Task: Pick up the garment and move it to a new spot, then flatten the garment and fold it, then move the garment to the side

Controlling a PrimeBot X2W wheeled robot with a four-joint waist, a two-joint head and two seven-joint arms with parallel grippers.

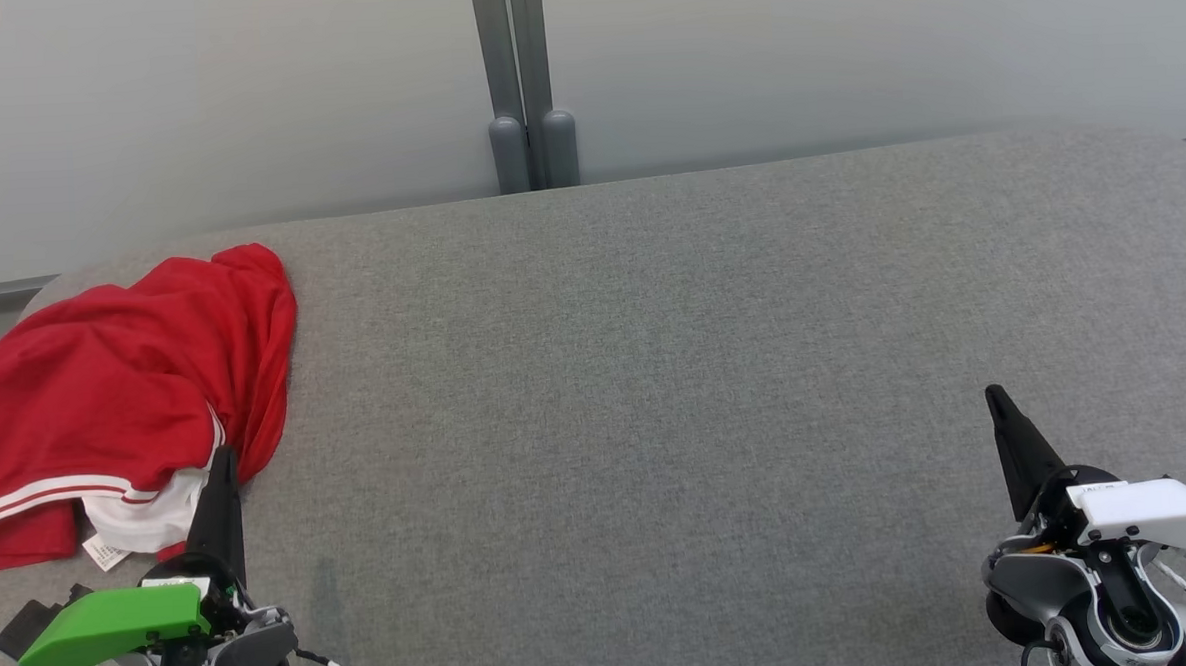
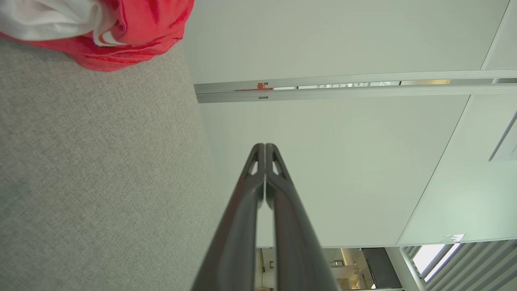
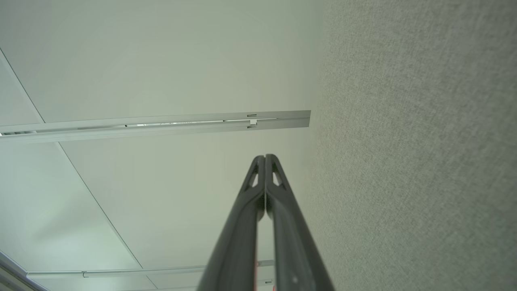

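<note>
Surface: grey fabric-covered table (image 1: pixel 676 389), far corners rounded.
Room: pale wall panels (image 1: pixel 841 52) behind it, joined by a grey post (image 1: pixel 524 76).
Garment: red garment (image 1: pixel 115 384) with white stripes, crumpled at the table's left end.
Left gripper (image 1: pixel 223 459): fingers pressed together, tip just beside the white hem.
Right gripper (image 1: pixel 998 400): fingers together, holding nothing, well apart from the cloth.

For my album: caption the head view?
Crumpled red garment with white stripes on grey fabric table; left gripper beside it, right gripper apart, both shut.
</note>
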